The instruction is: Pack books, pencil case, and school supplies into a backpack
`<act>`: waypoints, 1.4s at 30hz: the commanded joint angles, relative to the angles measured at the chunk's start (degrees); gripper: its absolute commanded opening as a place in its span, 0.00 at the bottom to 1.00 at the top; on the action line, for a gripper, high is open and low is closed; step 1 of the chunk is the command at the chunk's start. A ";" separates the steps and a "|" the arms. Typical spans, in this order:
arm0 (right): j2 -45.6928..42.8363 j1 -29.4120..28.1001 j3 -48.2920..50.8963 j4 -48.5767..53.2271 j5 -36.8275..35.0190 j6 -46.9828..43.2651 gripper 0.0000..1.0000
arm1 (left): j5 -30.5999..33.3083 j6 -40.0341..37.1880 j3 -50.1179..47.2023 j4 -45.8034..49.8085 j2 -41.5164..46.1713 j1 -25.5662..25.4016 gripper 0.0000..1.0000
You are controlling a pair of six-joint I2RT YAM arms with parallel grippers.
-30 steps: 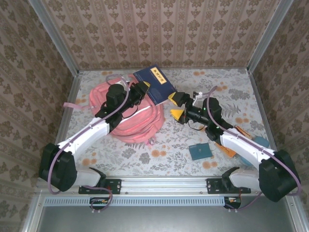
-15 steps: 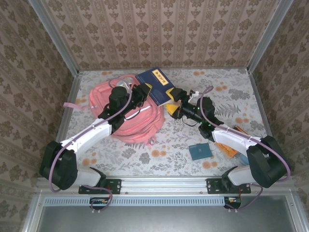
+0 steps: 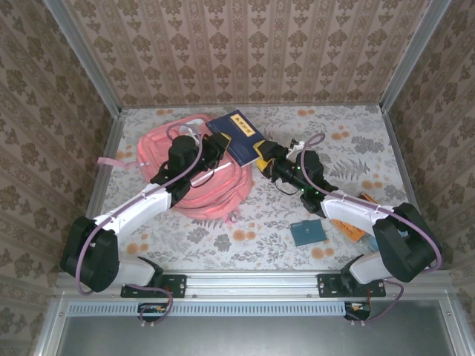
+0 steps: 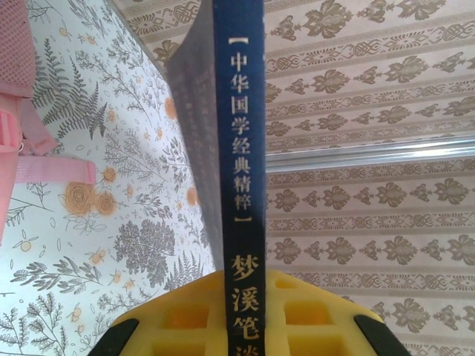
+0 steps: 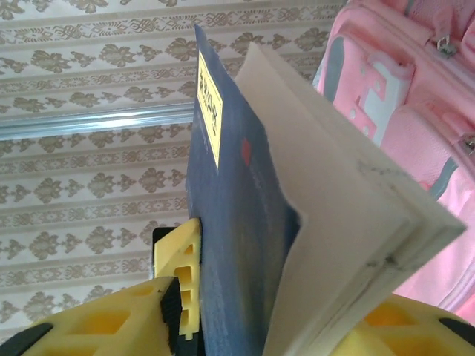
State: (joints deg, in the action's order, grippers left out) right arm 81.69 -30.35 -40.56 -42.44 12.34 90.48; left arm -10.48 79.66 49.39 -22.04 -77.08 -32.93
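Note:
The dark navy book (image 3: 239, 132) with yellow marks is held up over the top right of the salmon-pink backpack (image 3: 199, 189). My left gripper (image 3: 217, 143) is shut on it; the spine (image 4: 237, 148) runs up between the yellow fingers (image 4: 178, 315). My right gripper (image 3: 263, 156) is closing on the book's opposite edge. One yellow finger (image 5: 177, 293) is beside the navy cover (image 5: 230, 245), and the other sits under the white page block (image 5: 334, 215). A small teal book (image 3: 307, 232) and a thin orange book (image 3: 347, 228) lie near the right arm. The pencil case is hidden.
Pink straps (image 3: 119, 161) trail from the backpack to the left. Patterned walls close in the table (image 3: 245, 230) on three sides. In the right wrist view the backpack's front pockets (image 5: 415, 96) are close beside the book.
My right gripper has moved left to the navy book and its jaws have half closed from wide open around the book's edge. The left gripper still holds the book, now slightly lower.

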 commanded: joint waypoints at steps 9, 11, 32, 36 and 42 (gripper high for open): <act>-6.31 -1.06 -3.03 13.29 -3.73 -6.78 0.09 | -2.91 -5.77 2.42 8.92 3.51 0.14 0.24; -8.16 -1.12 -2.97 17.45 -4.86 -8.41 0.06 | -3.05 -7.76 3.10 13.57 3.99 0.22 0.41; -21.44 0.72 -13.02 67.77 -10.53 -36.71 0.00 | 4.88 -61.67 14.57 61.06 4.52 0.77 1.00; -21.37 1.28 -13.92 70.47 -9.14 -37.74 0.00 | 8.15 -67.90 18.00 64.39 0.27 -0.04 1.00; -21.53 2.12 -14.15 72.87 -8.21 -38.71 0.01 | 8.04 -76.46 19.75 65.08 -5.55 -1.40 0.92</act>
State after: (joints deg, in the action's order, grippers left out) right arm 61.76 -28.73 -52.60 28.27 3.38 53.69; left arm -3.49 11.18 67.26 40.16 -80.71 -33.45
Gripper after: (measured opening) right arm 0.098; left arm 0.934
